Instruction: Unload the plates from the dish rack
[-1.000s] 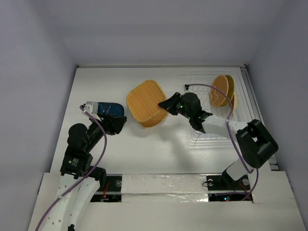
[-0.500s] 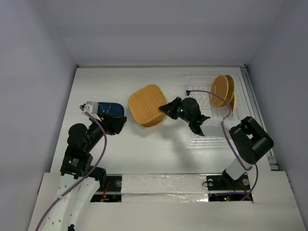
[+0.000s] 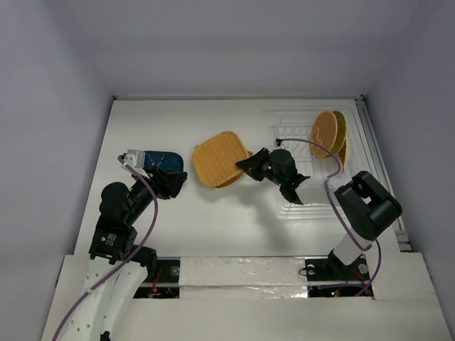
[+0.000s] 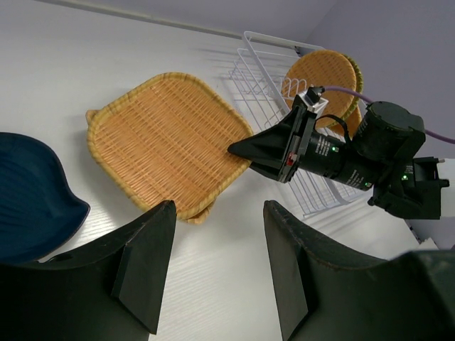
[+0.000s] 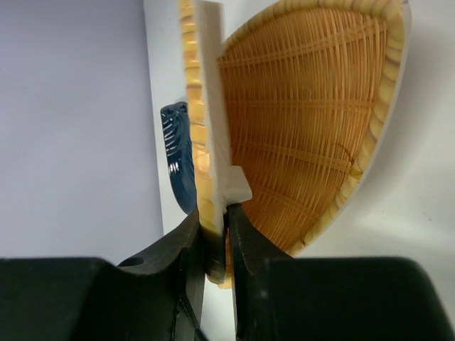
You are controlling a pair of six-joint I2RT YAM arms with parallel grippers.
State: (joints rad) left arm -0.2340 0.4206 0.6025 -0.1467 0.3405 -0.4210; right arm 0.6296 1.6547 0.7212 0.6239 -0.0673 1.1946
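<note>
My right gripper (image 3: 244,163) is shut on the edge of a squarish woven orange-tan plate (image 3: 217,158) and holds it tilted low over the table's middle. In the right wrist view the pinched plate (image 5: 207,106) is edge-on between the jaws of the gripper (image 5: 226,213), with a second woven plate (image 5: 306,135) lying under it. The lower plate's edge (image 4: 197,213) pokes out below the held plate (image 4: 163,135). The clear dish rack (image 3: 295,195) stands at the right with three round plates (image 3: 324,133) upright in it. My left gripper (image 3: 173,181) is open and empty.
A dark blue rounded object (image 3: 160,159) lies at the left beside my left gripper; it also shows in the left wrist view (image 4: 28,199). The right arm's purple cable (image 3: 334,167) loops over the rack. Grey walls enclose the table on three sides.
My right gripper has carried the squarish plate down and slightly right, laying it flatter over the lower plate. The left arm has not moved.
</note>
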